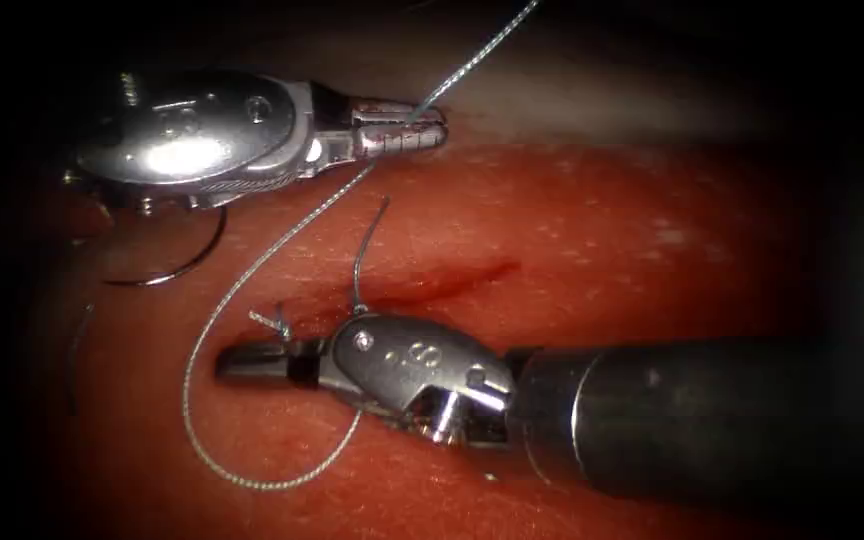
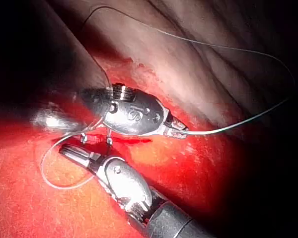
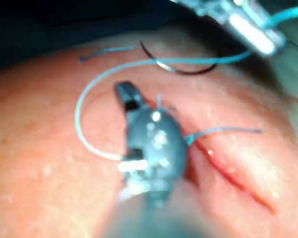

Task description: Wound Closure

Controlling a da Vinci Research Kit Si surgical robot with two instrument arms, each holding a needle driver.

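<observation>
Left tool point(image 1: 430, 127): upper left in the endoscope view, jaws closed on the thread point(image 1: 252, 265) right at their tip; one strand runs up and away to the upper right, the other drops toward the cut
Right tool point(image 1: 252, 362): comes in from the right and lies low along the cut point(image 1: 452, 285), tip pointing left; jaws look closed or nearly so, nothing visibly between them, but can't tell for sure
Needle point(image 1: 177, 265): free, lying on the tissue point(image 1: 602, 230) left of the cut, just below the left tool's body; not in the tissue, neither tool holds it
Thread path: from the left tool's jaws a long slack loop sweeps down left, curls under the right tool's wrist and heads to the cut
Knot point(image 1: 274, 322): small tuft with short ends on the cut line just above the right tool's jaws; a free tail point(image 1: 367, 245) stands up from the cut beside it
Red fluid point(image 1: 482, 272): streak along the cut's right end
Step, as judged: tying stage of a stitch, needle parked, thread in hand
Next move calls for: slack loop taken up with even tension, kept clear of the parked needle
</observation>
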